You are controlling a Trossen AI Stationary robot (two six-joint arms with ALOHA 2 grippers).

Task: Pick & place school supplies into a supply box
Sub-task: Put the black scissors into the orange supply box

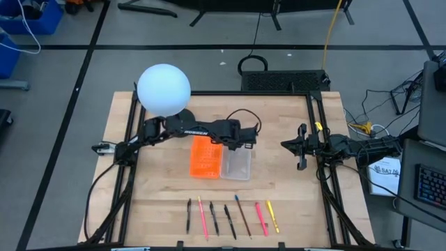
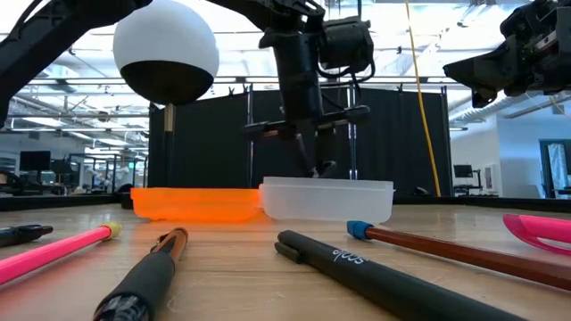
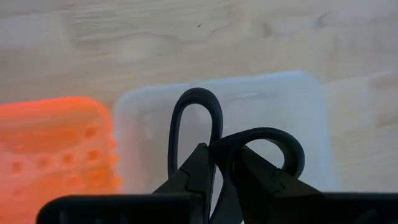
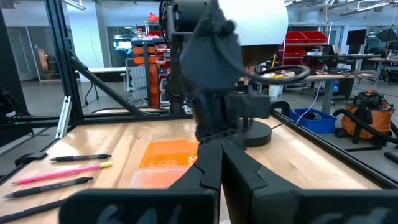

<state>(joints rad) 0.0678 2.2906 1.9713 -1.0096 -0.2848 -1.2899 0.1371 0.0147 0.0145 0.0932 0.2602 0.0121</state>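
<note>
Left gripper [image 3: 214, 171] over clear box [image 1: 236, 164], pinching scissors [image 3: 233, 146].
Box touches orange tray [image 1: 205, 157]. Right gripper [image 1: 301, 155] parked at right side, fingers pressed together.

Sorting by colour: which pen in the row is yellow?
The thin yellow pen, last at the row's right end, beside a pink pen; the others are black, pink or brown.

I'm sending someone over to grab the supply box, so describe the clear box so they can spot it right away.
Look at the middle of the wooden table, under the left gripper holding the scissors. Two trays of like size lie side by side there. The supply box is the clear, translucent one with rounded corners, not the orange perforated piece beside it.
</note>
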